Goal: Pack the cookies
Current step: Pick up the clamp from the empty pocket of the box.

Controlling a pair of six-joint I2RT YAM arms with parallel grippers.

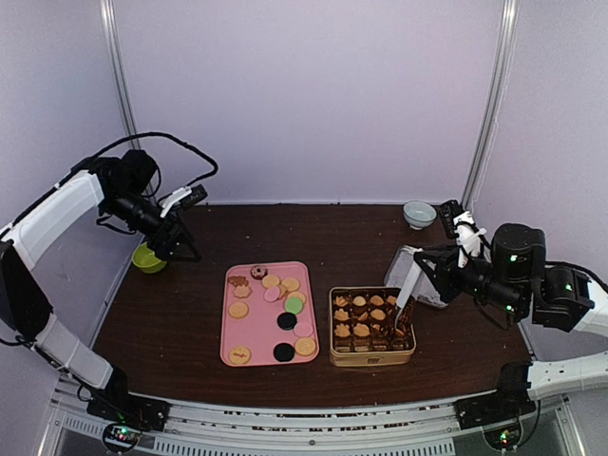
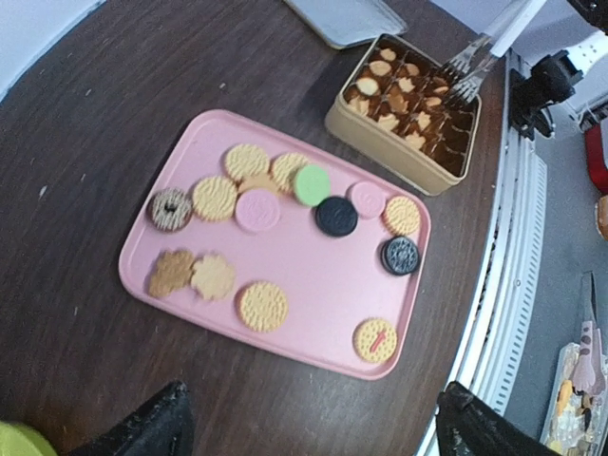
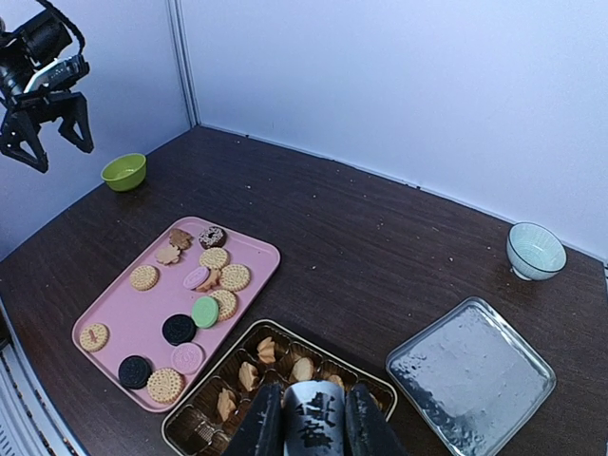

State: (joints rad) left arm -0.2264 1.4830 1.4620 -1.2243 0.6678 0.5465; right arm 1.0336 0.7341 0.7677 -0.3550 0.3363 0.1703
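Right gripper [image 3: 304,420] clamps the tongs [image 1: 407,285], tips over the tin [image 1: 372,358]. Left gripper [image 3: 57,142] hangs wide open, away from the cookies [image 2: 262,306].

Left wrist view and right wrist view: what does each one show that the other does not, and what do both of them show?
Only the left wrist view shows the forked tips of the tongs, at the far side of the tin. Only the right wrist view shows the pale bowl, the whole left gripper, open in the air, and the right gripper closed on the tongs' handle. Both show the pink tray with loose cookies, the partly filled tin, at least part of the silver lid and of the green bowl.
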